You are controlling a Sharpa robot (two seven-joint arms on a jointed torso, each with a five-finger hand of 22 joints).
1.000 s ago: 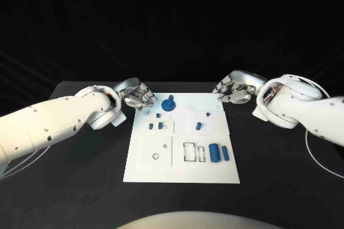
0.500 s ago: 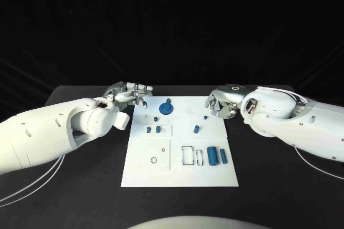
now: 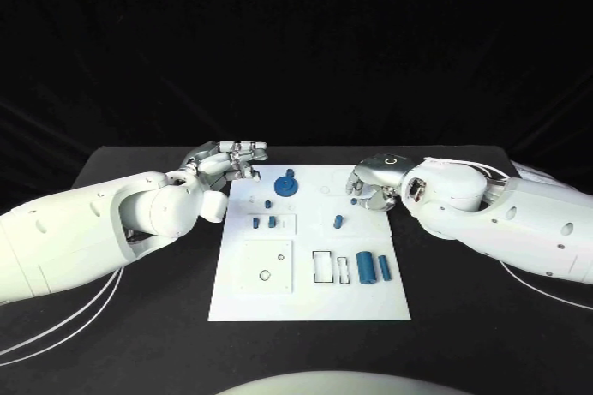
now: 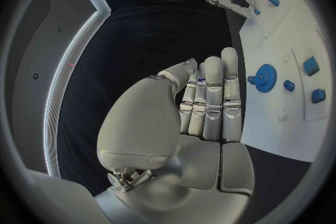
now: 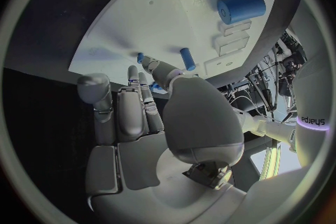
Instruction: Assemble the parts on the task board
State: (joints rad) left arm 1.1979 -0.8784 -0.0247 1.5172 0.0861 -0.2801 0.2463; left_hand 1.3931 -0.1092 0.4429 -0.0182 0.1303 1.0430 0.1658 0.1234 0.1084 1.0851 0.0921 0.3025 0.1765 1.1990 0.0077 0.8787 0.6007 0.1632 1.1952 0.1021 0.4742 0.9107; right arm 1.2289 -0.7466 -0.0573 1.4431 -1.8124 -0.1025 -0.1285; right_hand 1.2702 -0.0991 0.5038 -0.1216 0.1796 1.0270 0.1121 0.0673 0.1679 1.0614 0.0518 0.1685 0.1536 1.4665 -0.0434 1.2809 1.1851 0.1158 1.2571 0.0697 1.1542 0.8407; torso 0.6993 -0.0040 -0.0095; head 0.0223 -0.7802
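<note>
While both arms reach in over the black table (image 3: 148, 326), the task board (image 3: 312, 301) lies flat at its middle, and all positions below are given relative to that board. Left hand (image 3: 230, 161) sits at the board's far left corner, just off the edge; in the left wrist view its fingers (image 4: 213, 98) are extended straight and held close side by side, with nothing in them. Right hand (image 3: 374, 186) is over the board's far right edge; in the right wrist view its fingers (image 5: 133, 106) are bent in toward the thumb (image 5: 94, 95), and no part is gripped. Whether the fingertips touch the board or the small blue peg (image 3: 354, 201) just beside them cannot be told. Parts on the board: a blue gear (image 3: 288, 186) stands near the far edge, left of centre, with a small blue knob beside it on the far side. Two short blue pegs (image 3: 263, 223) stand in the left middle area, and another small peg (image 3: 267, 205) just beyond them. One blue peg (image 3: 338, 222) stands at the centre right. A thick blue cylinder (image 3: 367, 266) and a thinner blue cylinder (image 3: 386, 269) lie side by side toward the near right, next to two rectangular recesses (image 3: 324, 267). A square white panel (image 3: 266, 265) with two small holes occupies the near left.
</note>
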